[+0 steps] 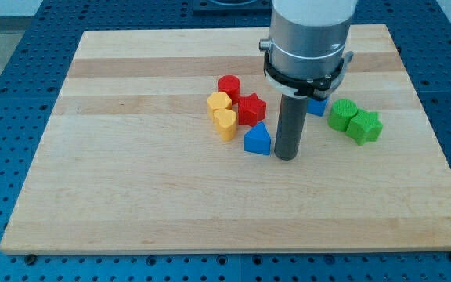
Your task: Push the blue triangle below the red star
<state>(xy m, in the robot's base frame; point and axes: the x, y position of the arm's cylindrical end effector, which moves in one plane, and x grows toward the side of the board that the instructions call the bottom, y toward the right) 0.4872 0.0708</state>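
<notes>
The blue triangle lies near the board's middle, just below the red star and almost touching it. My tip rests on the board right beside the triangle's right edge, very close or touching. The rod rises to the grey arm body at the view's top.
A red cylinder sits up-left of the star. Two yellow blocks lie left of the star. A second blue block is partly hidden behind the rod. Two green blocks lie at the right. The wooden board is edged by blue pegboard.
</notes>
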